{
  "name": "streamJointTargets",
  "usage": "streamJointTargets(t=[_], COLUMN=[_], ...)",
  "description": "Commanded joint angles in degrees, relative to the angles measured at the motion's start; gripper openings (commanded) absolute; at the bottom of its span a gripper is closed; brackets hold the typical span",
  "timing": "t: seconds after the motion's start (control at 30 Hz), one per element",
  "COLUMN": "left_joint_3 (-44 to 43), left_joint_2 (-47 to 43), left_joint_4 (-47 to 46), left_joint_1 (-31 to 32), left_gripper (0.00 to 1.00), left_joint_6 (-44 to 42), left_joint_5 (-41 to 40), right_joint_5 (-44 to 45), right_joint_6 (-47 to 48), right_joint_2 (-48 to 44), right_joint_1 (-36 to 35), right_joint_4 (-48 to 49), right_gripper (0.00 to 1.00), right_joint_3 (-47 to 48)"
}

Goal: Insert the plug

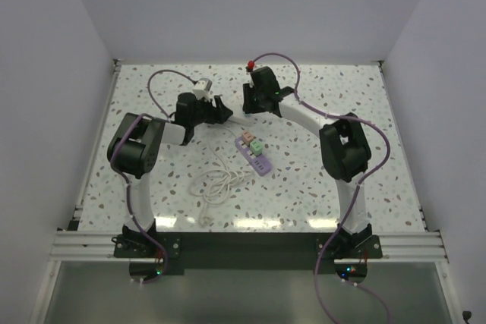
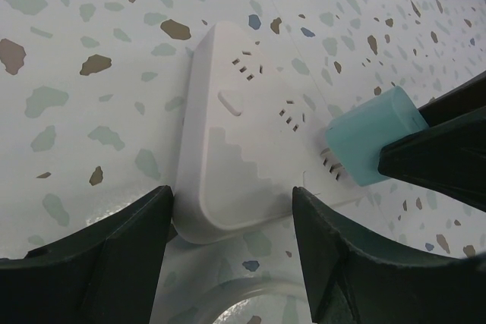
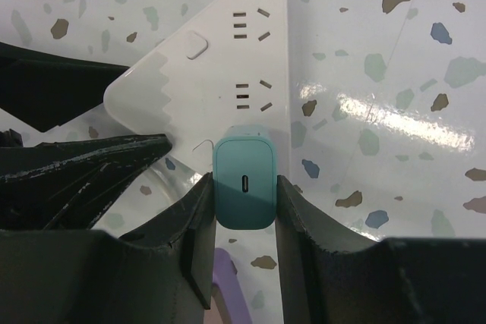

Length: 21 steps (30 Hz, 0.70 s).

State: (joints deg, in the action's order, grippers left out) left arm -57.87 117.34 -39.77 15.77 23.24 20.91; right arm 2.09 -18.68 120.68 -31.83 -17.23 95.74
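Note:
A white power strip (image 2: pixel 243 142) lies flat on the speckled table, and it also shows in the right wrist view (image 3: pixel 228 51). My left gripper (image 2: pixel 231 196) straddles its near end, with the fingers against its edges. My right gripper (image 3: pixel 243 202) is shut on a teal plug (image 3: pixel 244 184) with a USB port on its back. The plug (image 2: pixel 376 142) is held just above the strip's outermost socket, and its prongs are hidden. In the top view the two grippers, left (image 1: pixel 220 110) and right (image 1: pixel 249 100), meet at the table's middle back.
A purple power strip (image 1: pixel 255 154) with a pink and a green plug in it lies just in front of the grippers. A coiled white cable (image 1: pixel 220 181) lies in front of that. White walls enclose the table on three sides.

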Motion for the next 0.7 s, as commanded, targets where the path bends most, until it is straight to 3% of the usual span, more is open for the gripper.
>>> streamJointTargets(t=[0.0, 0.67], left_joint_3=[-0.5, -0.4], left_joint_2=[-1.2, -1.1], left_joint_4=[-4.0, -4.3], left_joint_1=[-0.3, -0.3], left_gripper=[0.69, 0.66], left_joint_6=[0.4, 0.7], left_joint_5=[1.3, 1.9], right_joint_5=[1.0, 1.5], right_joint_6=[-1.0, -1.4], right_joint_2=[-4.1, -6.0], right_joint_1=[-0.2, -0.3], right_joint_4=[-0.7, -0.7], right_gripper=[0.0, 0.0], right_joint_3=[-0.6, -1.3])
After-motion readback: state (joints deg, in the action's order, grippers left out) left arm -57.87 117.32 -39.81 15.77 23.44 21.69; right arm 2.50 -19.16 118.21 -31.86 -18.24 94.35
